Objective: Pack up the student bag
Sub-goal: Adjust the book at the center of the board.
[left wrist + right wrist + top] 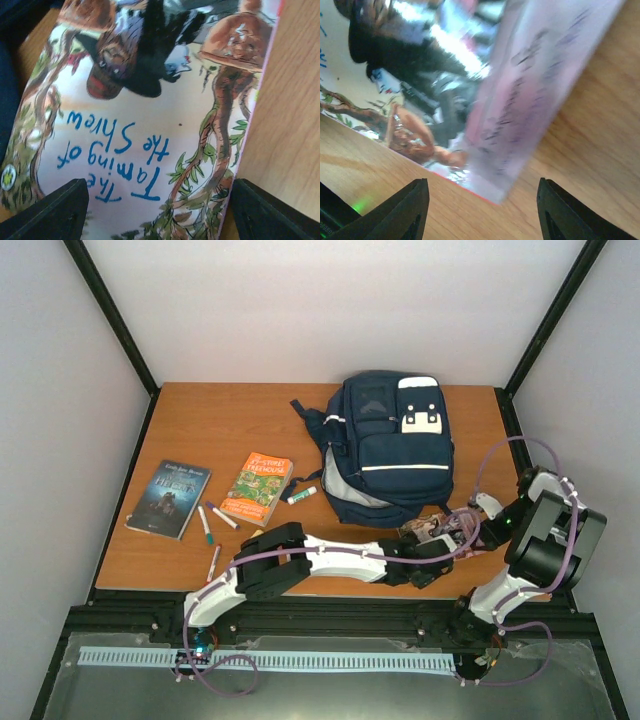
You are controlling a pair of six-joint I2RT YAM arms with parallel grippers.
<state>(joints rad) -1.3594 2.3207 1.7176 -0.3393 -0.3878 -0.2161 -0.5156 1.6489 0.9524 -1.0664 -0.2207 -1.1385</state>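
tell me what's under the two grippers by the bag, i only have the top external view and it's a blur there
Observer: A book. The left wrist view shows its cover, with "The Taming of the Shrew" in blue letters.
Operator: is the left gripper closed on it
Observer: No. The left gripper has its jaws wide apart, and the cover shows between them.
Operator: and the right one
Observer: The right gripper is only partly open. In its view a corner of the book, with the pink spine showing, sits between its fingers over the wooden table.
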